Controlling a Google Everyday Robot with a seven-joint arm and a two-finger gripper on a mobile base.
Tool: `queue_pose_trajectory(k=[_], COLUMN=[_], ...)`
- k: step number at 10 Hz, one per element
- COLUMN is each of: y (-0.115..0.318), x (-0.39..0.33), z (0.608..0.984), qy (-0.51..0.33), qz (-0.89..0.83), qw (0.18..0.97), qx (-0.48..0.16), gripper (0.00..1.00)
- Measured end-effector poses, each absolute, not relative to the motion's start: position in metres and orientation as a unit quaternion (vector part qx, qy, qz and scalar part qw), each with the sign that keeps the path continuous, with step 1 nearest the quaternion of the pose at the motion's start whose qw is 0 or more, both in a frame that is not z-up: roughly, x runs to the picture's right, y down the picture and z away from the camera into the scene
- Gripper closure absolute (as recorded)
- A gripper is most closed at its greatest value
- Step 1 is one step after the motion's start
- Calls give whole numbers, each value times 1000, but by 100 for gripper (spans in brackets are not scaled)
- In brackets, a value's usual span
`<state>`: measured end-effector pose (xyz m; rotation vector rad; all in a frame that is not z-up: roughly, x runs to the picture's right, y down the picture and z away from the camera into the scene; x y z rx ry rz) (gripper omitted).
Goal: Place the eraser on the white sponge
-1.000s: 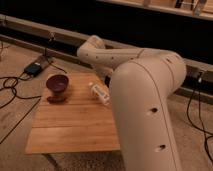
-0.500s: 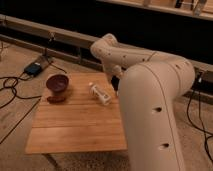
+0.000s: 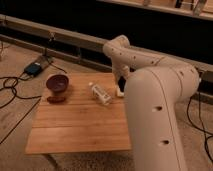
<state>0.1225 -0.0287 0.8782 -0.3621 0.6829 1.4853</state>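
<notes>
My gripper [image 3: 120,80] hangs from the arm's wrist over the far right edge of the wooden table [image 3: 75,127]. A small cream-white piece, which looks like the white sponge [image 3: 120,92], lies right below it, partly hidden by the arm's big white body [image 3: 155,110]. The black eraser does not show anywhere in the camera view; it is hidden or out of view.
A white-and-yellow printed packet [image 3: 100,93] lies left of the gripper. A dark red bowl [image 3: 57,82] stands at the table's far left with a reddish-brown lump [image 3: 56,98] in front of it. Cables and a blue box [image 3: 33,69] lie on the floor at the left.
The arm has swung to the right and uncovered more of the table. The packet now shows whole, and the gripper has come down near the table's right edge.
</notes>
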Motion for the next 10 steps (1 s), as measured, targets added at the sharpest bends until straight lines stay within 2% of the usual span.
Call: queue_pose_trajectory(k=[10], y=[0], x=[157], z=[928], qy=[312], qz=[656], qw=[653], qx=[-215], gripper=[100])
